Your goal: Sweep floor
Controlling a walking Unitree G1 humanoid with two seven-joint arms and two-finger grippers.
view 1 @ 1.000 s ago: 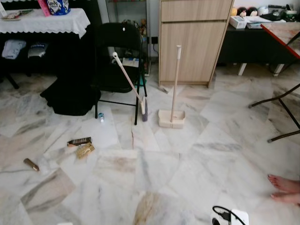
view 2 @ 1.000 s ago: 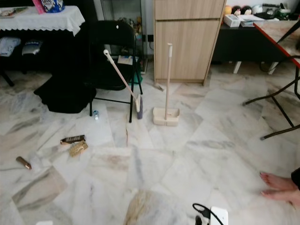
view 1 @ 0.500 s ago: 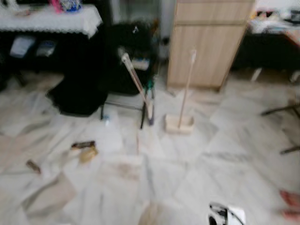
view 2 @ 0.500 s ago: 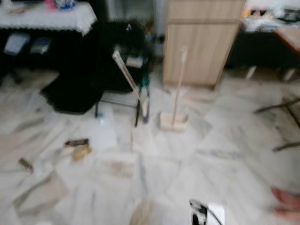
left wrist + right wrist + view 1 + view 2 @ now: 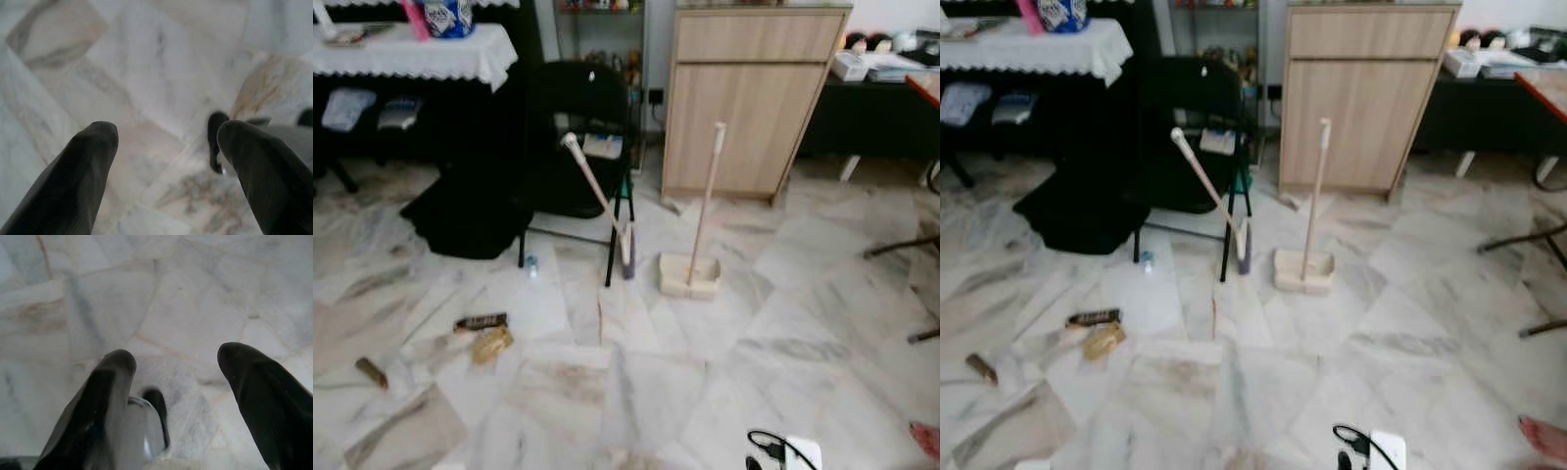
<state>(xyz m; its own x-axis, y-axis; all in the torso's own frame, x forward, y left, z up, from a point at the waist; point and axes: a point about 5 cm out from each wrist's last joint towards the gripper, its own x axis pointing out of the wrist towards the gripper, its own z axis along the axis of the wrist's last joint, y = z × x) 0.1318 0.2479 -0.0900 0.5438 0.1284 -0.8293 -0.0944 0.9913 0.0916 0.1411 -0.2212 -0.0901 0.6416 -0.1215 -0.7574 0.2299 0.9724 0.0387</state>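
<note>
On the marble floor (image 5: 636,392) ahead I see, from left, wrappers (image 5: 485,333), a broom (image 5: 599,201) leaning on a black chair (image 5: 578,137), then a dustpan (image 5: 690,276) standing upright before the cabinet (image 5: 749,98). My left gripper (image 5: 164,142) and right gripper (image 5: 176,367) both hang over bare tiles, fingers spread, holding nothing.
</note>
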